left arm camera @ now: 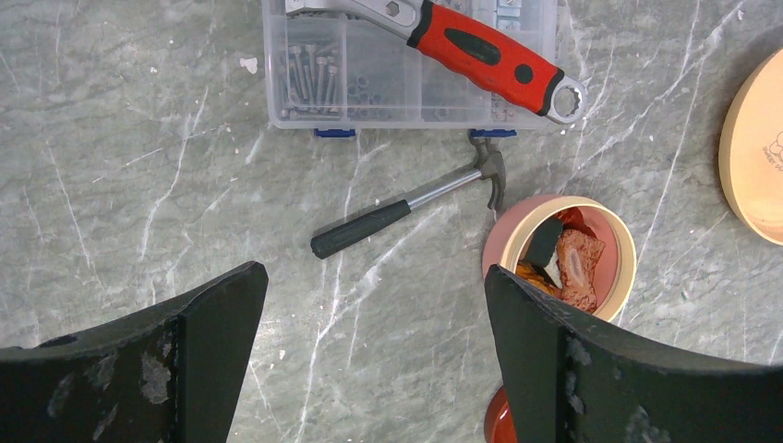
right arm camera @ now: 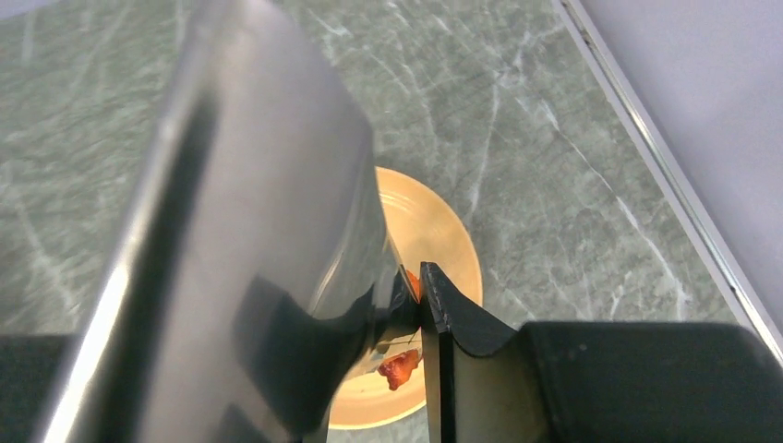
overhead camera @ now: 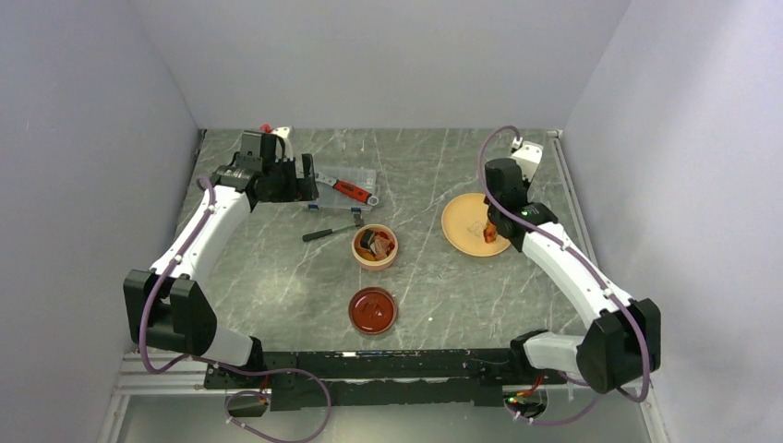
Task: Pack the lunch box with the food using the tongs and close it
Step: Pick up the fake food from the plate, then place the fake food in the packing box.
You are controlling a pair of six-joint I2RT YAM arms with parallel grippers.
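The lunch box is a small round tub mid-table with food inside, including a black-and-white roll. Its dark red lid lies separately, nearer the arms. My right gripper is shut on the grey metal tongs, which fill the left of the right wrist view. The tong tips are over the yellow plate, pinched on an orange piece. Another orange-red piece lies on the plate. Left of the tub, my left gripper hangs open and empty above the table.
A black-handled hammer lies just left of the tub. Behind it stands a clear case of screws with a red-handled wrench on top. The plate sits right of the tub, near the right wall.
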